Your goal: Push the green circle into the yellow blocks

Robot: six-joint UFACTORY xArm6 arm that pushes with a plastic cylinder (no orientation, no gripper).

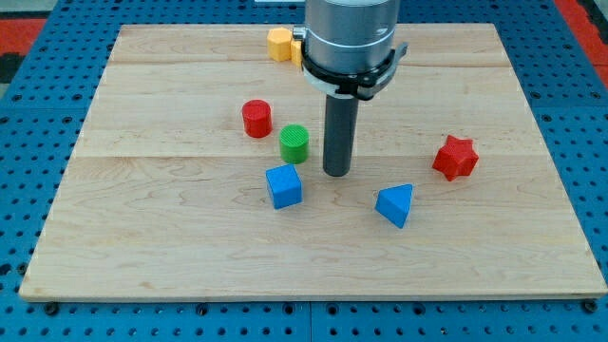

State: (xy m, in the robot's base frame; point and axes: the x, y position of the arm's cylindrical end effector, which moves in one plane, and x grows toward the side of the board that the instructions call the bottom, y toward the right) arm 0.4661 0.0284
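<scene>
Setting: robotics lab bench. Evidence: pale wooden board table (190,237) on blue perforated mounting base (28,123); grey cylindrical robot arm (350,33); small coloured plastic test blocks.

The green circle (294,142) stands upright, a short ribbed cylinder (flat face up) near the board's middle. The yellow blocks (279,44) sit at its twelve o'clock, well apart, by the far edge, partly hidden.

Red cylinder (256,119), red star (455,158), blue cube (284,186), blue wedge (396,204)
</scene>
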